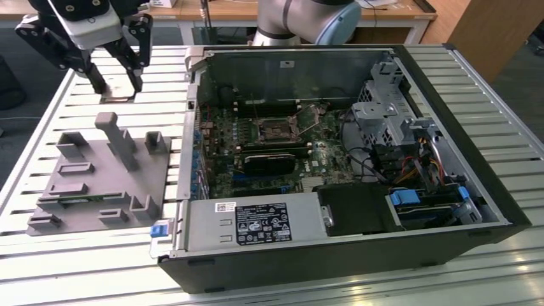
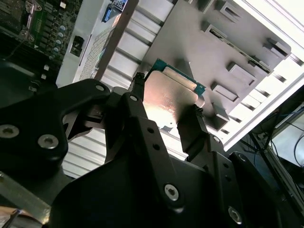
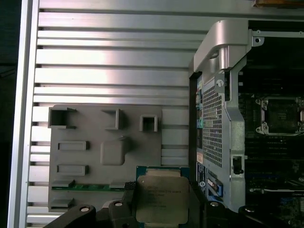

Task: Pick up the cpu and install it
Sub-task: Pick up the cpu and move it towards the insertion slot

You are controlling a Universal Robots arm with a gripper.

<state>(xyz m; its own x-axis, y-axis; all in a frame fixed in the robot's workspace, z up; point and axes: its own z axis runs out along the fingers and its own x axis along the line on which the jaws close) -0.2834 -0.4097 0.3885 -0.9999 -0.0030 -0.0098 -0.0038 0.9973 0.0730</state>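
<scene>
The cpu is a small square chip with a silvery metal top and a green edge. My gripper is shut on it, one black finger on each side. In the second wrist view the cpu sits between the fingertips of the gripper. In the exterior view the gripper hangs at the far left over the slatted table, and the cpu shows pale between its fingers. The open socket on the motherboard lies inside the computer case, well to the exterior view's right.
A grey plastic tray with upright posts lies on the slatted metal table, left of the case. The case's metal wall rises between tray and motherboard. A power supply and drive cage crowd the case's inside.
</scene>
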